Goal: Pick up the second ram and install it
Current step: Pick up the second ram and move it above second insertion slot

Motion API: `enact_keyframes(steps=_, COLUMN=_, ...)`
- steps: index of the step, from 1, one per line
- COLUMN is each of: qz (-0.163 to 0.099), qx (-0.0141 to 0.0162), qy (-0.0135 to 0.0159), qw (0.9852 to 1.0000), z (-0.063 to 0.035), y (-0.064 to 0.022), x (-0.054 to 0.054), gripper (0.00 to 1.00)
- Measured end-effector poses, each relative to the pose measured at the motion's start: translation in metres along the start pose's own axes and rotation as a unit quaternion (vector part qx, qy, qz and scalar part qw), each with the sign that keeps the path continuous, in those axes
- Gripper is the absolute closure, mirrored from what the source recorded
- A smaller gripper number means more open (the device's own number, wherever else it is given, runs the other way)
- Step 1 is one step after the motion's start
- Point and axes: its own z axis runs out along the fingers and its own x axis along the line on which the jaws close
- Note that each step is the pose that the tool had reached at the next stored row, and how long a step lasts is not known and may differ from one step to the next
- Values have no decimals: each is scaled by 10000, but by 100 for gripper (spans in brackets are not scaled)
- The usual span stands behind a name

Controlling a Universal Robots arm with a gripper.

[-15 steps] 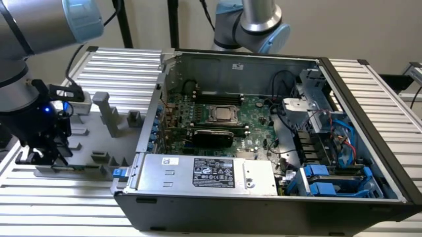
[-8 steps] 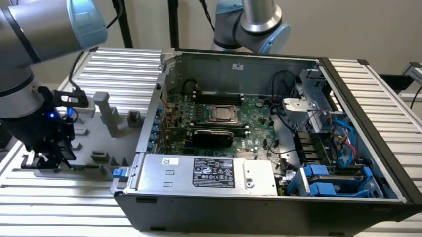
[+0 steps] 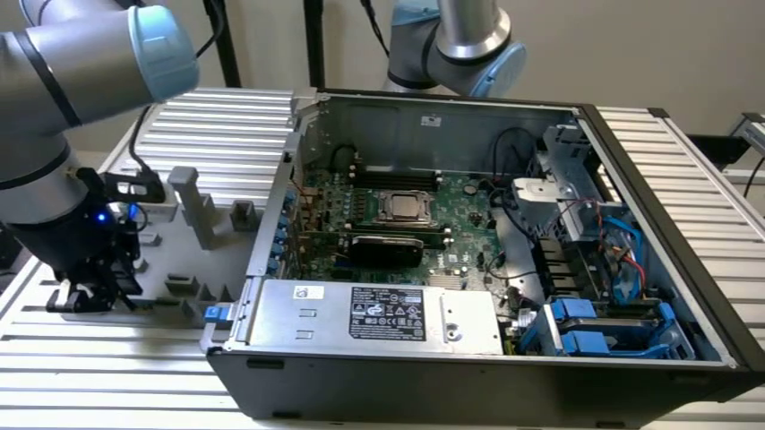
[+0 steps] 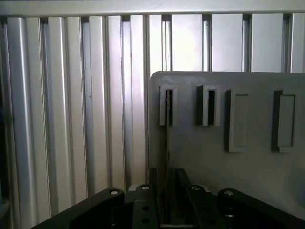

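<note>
Gripper: we hang low over the grey holder
Our fingers: apart, one each side of the ram stick

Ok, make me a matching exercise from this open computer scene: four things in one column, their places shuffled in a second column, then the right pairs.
Things
1. gripper
2. CPU socket
3. power supply
4. blue drive caddies

Places
A. middle of the green motherboard
B. inside the case, corner at the exterior view's lower right
C. over the grey fixture plate, outside the case
D. along the case's near wall

Pairs: 1-C, 2-A, 3-D, 4-B
</note>
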Motion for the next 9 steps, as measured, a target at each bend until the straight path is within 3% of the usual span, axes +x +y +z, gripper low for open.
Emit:
enact_keyframes(steps=3, qz=0, qx=0, qy=-21, qw=10000, z=28, y=-1, x=0, gripper=70)
enact_keyframes(steps=9, qz=0, qx=-14, qy=-24, qw=10000, z=73, y=-1, x=0, gripper=70)
